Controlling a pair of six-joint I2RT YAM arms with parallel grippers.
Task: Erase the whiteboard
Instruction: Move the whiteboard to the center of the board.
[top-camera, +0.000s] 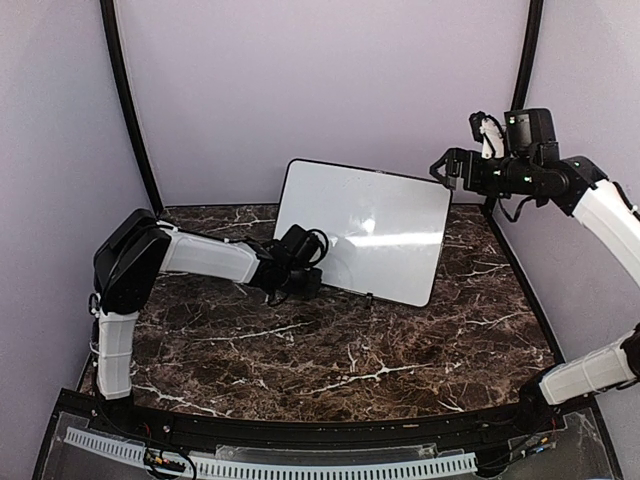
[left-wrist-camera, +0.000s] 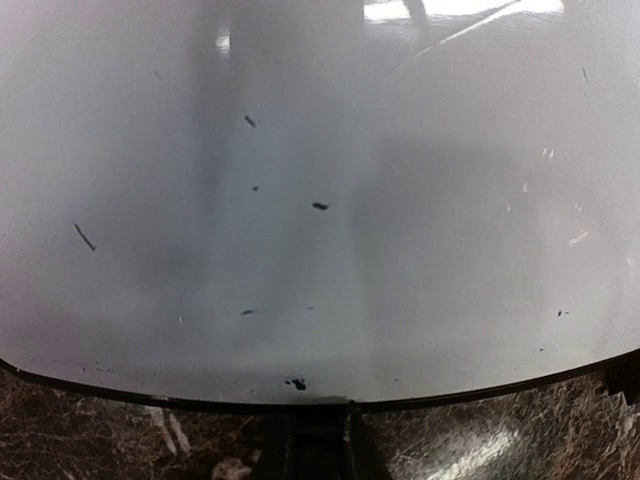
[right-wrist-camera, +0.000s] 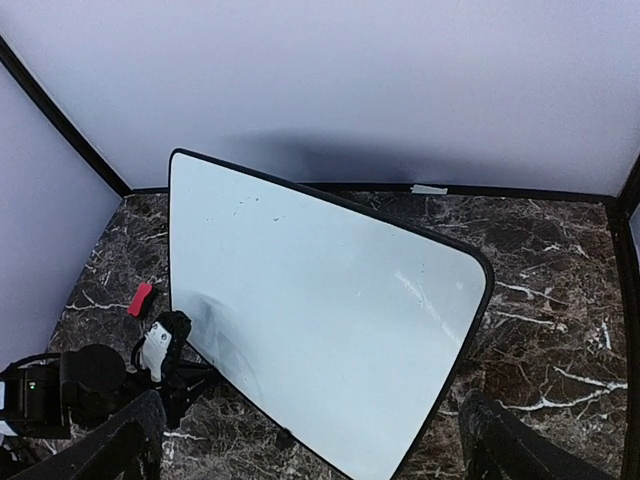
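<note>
The whiteboard (top-camera: 372, 228) stands on the dark marble table, turned at an angle. In the left wrist view the whiteboard (left-wrist-camera: 320, 150) fills the frame and bears only small dark specks and short strokes. My left gripper (top-camera: 306, 281) is low at the board's near-left edge, its fingers (left-wrist-camera: 318, 435) closed on the black rim. My right gripper (top-camera: 444, 170) hangs high above the board's far-right corner, open and empty. From there the whiteboard (right-wrist-camera: 320, 320) looks almost blank, framed by one finger (right-wrist-camera: 125, 445) at each bottom corner.
A small red eraser block (right-wrist-camera: 140, 298) lies on the table left of the board, beside the left arm (right-wrist-camera: 85, 385). Lavender walls with black corner poles (top-camera: 128, 110) close the table (top-camera: 330, 360) on three sides.
</note>
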